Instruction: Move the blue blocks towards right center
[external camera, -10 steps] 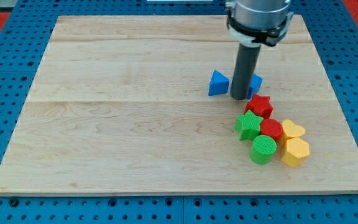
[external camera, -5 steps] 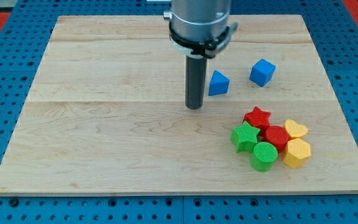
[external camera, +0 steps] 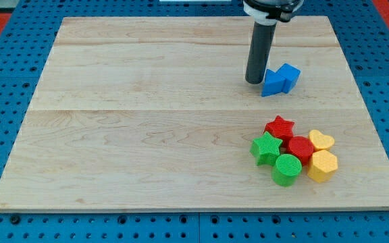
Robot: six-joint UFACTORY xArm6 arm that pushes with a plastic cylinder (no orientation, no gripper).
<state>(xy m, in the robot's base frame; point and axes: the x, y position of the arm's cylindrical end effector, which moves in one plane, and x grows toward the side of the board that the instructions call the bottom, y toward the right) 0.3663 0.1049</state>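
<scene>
A blue triangular block (external camera: 273,82) and a blue cube (external camera: 289,75) sit touching each other on the wooden board (external camera: 147,135), right of centre toward the view's top. My tip (external camera: 254,81) rests on the board right at the left side of the blue triangle, touching it or nearly so.
A tight cluster lies lower right: a red star (external camera: 279,127), a green star (external camera: 267,148), a red cylinder (external camera: 298,148), a green cylinder (external camera: 287,169), a yellow heart (external camera: 321,141) and a yellow hexagon (external camera: 323,165). The board's right edge is near the cube.
My tip went from left of the blue triangle up and to the right. The triangle slid right and now touches the blue cube. The lower cluster did not move.
</scene>
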